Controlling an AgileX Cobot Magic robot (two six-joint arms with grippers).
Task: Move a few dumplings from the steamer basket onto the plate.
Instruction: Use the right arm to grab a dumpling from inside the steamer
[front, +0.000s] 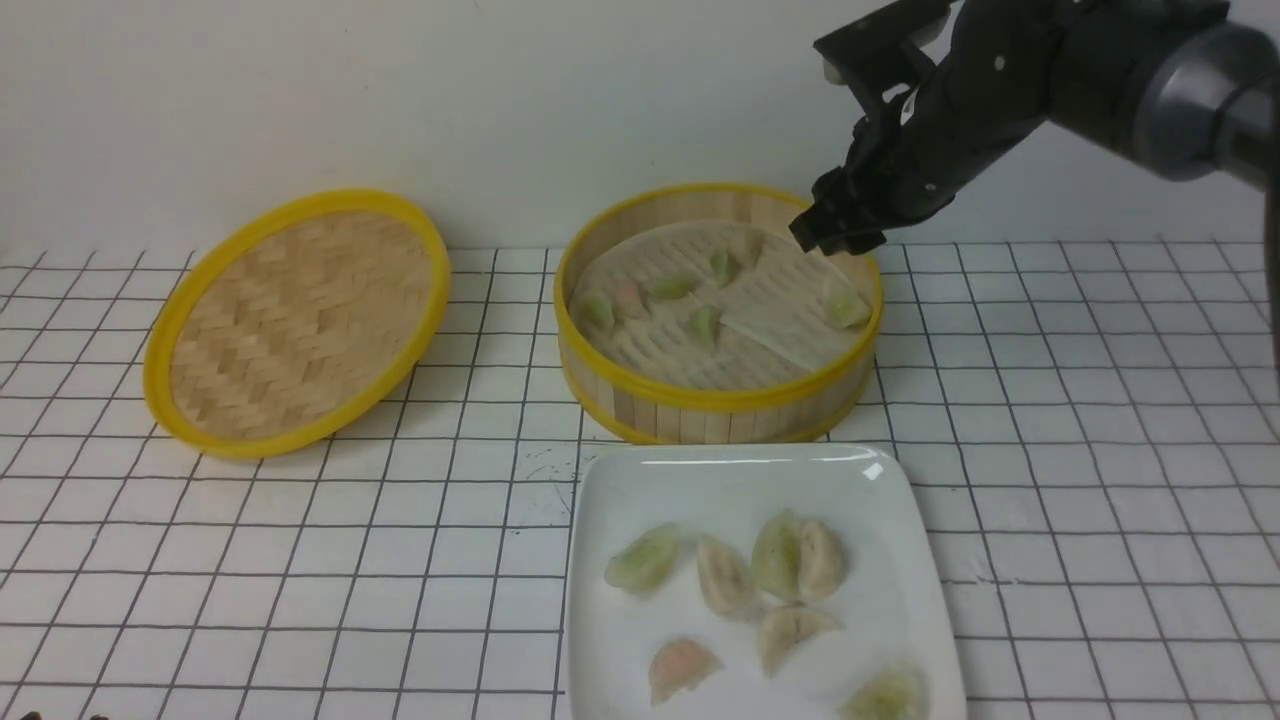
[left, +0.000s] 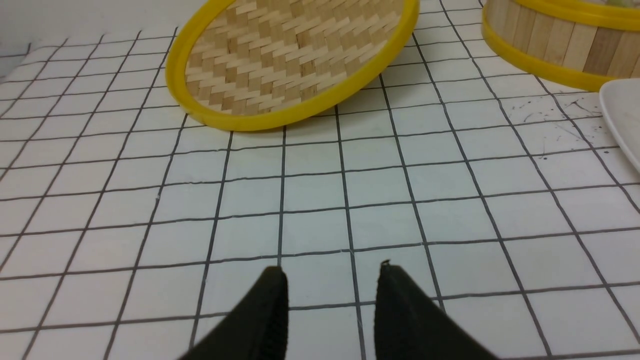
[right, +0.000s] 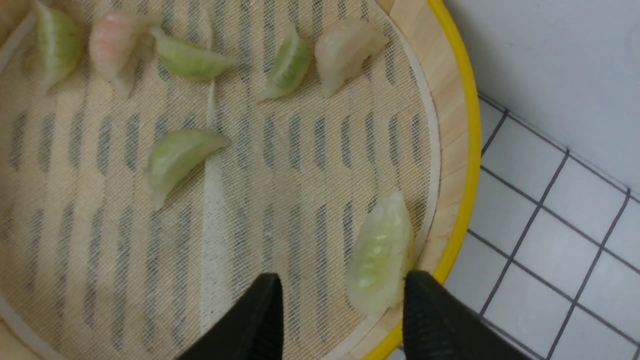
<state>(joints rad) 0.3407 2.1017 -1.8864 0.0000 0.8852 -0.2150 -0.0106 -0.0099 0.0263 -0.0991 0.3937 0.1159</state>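
Observation:
The steamer basket (front: 700, 405) stands mid-table with several dumplings on its liner, among them a pale green dumpling (front: 845, 306) against its right wall. My right gripper (front: 835, 235) hangs over the basket's far right rim. In the right wrist view it (right: 342, 277) is open and holds nothing. That green dumpling (right: 380, 252) lies below, close to one fingertip (right: 417, 285). The white plate (front: 600, 480) in front of the basket carries several dumplings (front: 643, 560). My left gripper (left: 330, 268) is open over bare table and does not show in the front view.
The flat woven lid (front: 300, 320) leans tilted at the left of the basket, also in the left wrist view (left: 295, 60). A white wall runs close behind the basket. The table has a black grid on white.

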